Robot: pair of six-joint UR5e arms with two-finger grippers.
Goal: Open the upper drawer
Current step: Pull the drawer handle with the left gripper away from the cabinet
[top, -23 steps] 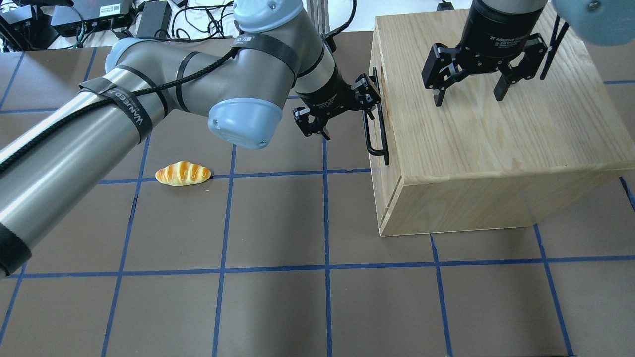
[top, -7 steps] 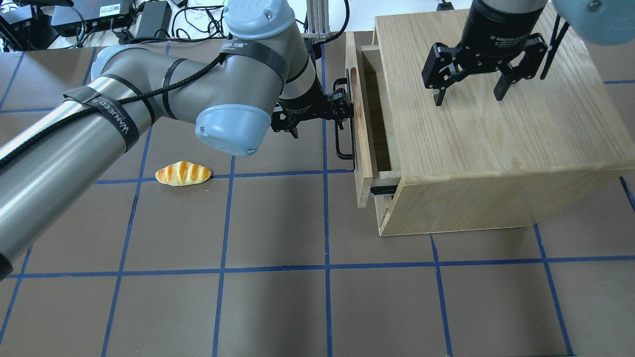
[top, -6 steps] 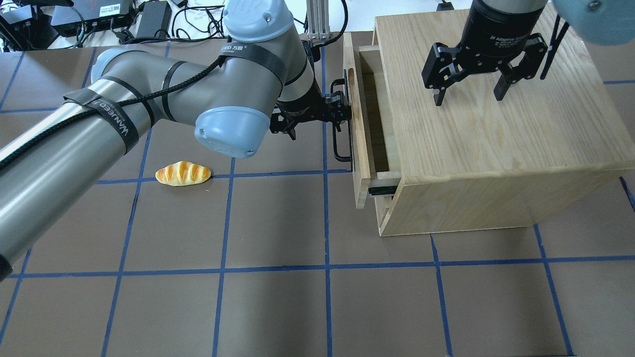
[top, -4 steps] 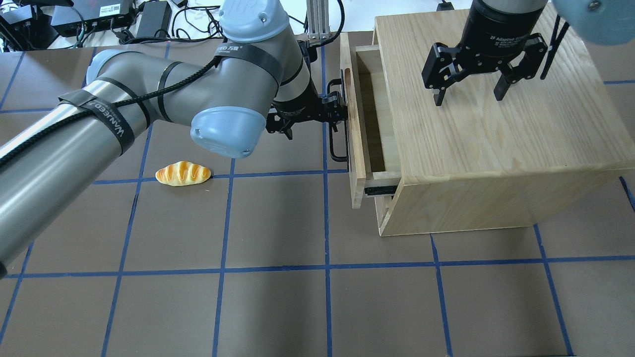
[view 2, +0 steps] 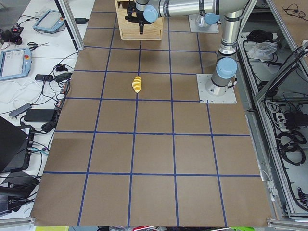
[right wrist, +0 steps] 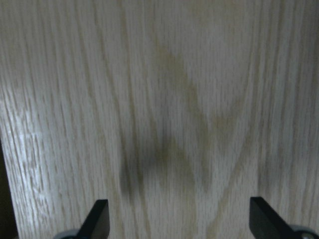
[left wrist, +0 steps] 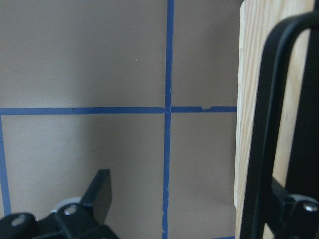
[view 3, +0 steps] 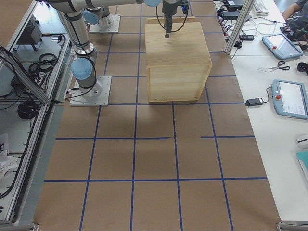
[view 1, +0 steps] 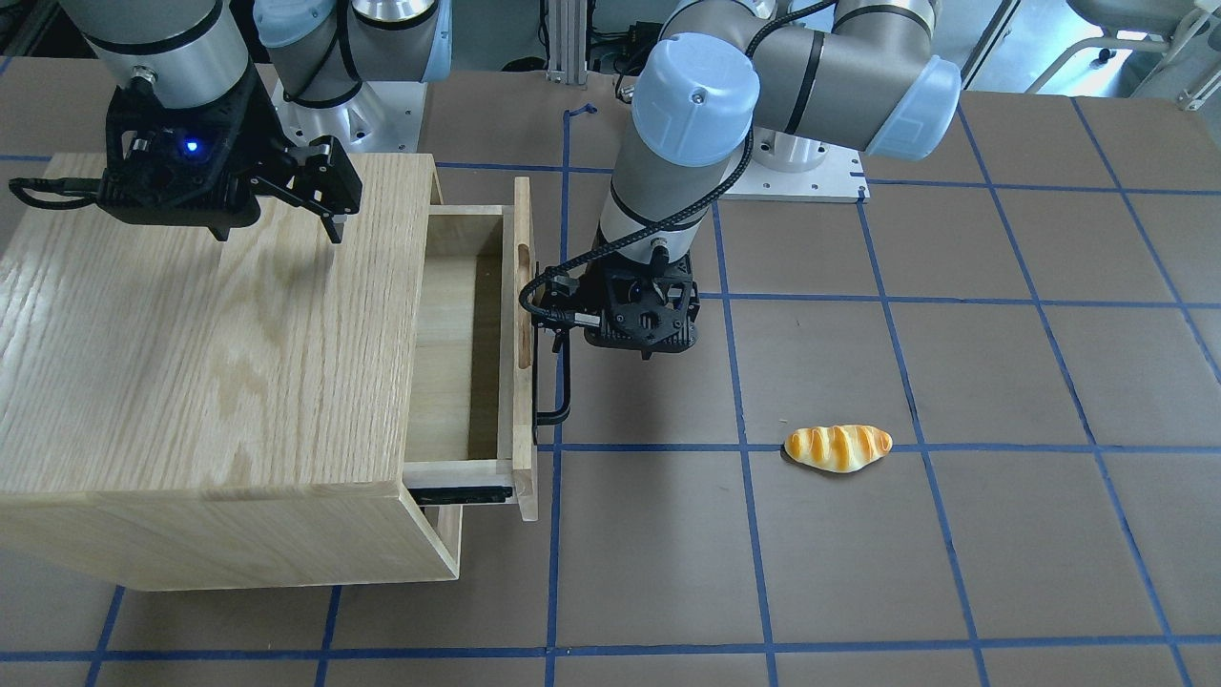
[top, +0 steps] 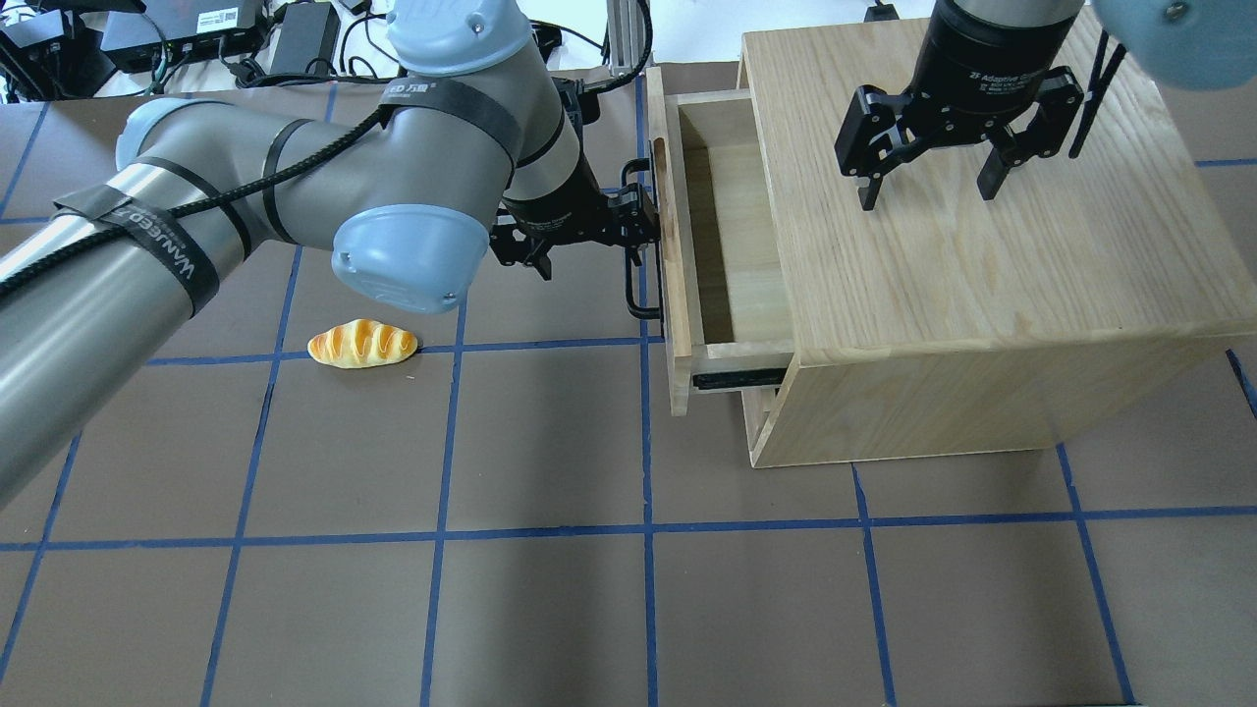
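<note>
The upper drawer point(top: 674, 275) of the light-wood cabinet point(top: 982, 255) stands pulled partly out, its empty inside point(view 1: 458, 353) and a black slide rail point(top: 738, 377) showing. My left gripper point(top: 586, 236) is open, with one finger hooked behind the black bar handle point(top: 633, 290). In the left wrist view the handle point(left wrist: 269, 124) runs just inside the right finger point(left wrist: 299, 209), against the drawer front point(left wrist: 249, 99). My right gripper point(top: 928, 187) is open and empty, hovering over the cabinet top point(right wrist: 164, 99).
A toy bread roll point(top: 361, 344) lies on the brown mat left of the cabinet in the top view, right of it in the front view point(view 1: 838, 447). Blue tape lines grid the table. Cables and electronics point(top: 196, 34) sit past the far edge.
The drawer went from closed to partly open and slid further left over the last second. My left gripper moved left with the handle. The right gripper has not moved.
</note>
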